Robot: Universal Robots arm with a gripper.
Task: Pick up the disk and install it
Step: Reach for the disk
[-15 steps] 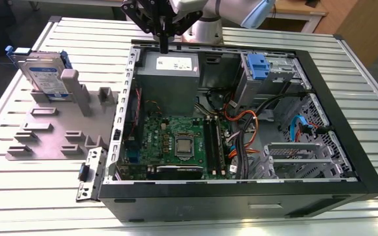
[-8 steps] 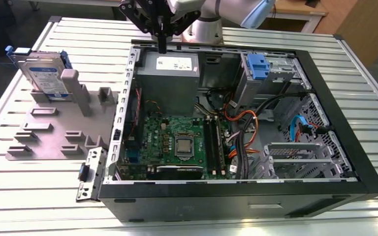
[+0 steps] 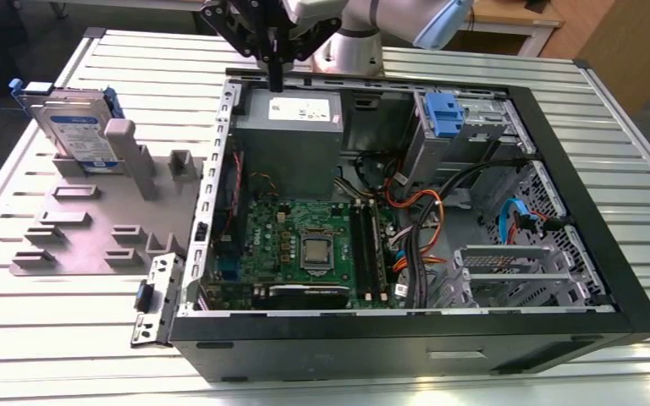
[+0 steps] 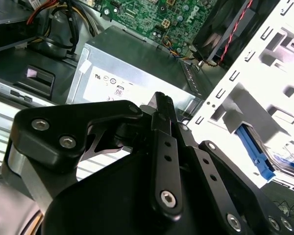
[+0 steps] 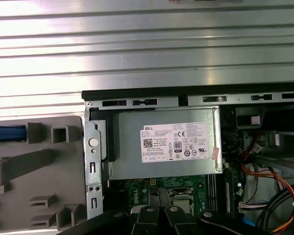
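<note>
Exterior view is showing the tool [image 3: 277, 82] hanging over the far rim of the open case [image 3: 415, 338], right above the grey power box [image 3: 291, 118]. Its 2 fingers are pressed together into one thin black stick & they're pinching nothing. The tip is pointing down at the rim, just beside the power box w/ the white sticker.

The disk [image 3: 77, 131] is standing up on its edge in the grey holder [image 3: 88, 228], outside the case, at the exterior view's left. It's well apart from the tool. Blue plastic is running along its edges & its blue-and-white label is facing the camera. Nothing but the holder is touching it. Holder & case are both sitting on the ribbed metal table [image 3: 641, 161].

Inside the case a green board [image 3: 302, 245] is lying flat, w/ orange & black wires [image 3: 415, 220] bunching up beside it. A small blue clip [image 3: 443, 114] is sitting in the bay at the far corner, toward the exterior view's right. A silver cage [image 3: 517, 271] is sitting near the front wall.

Second wrist view is showing the tool [image 4: 160, 100] big & black, fingers squeezed tight w/ nothing between, and the power box [image 4: 132, 78] lying under the tip. First wrist view is looking down on the power box [image 5: 166, 144], w/ the holder [image 5: 39, 166] just beside the case wall.
</note>
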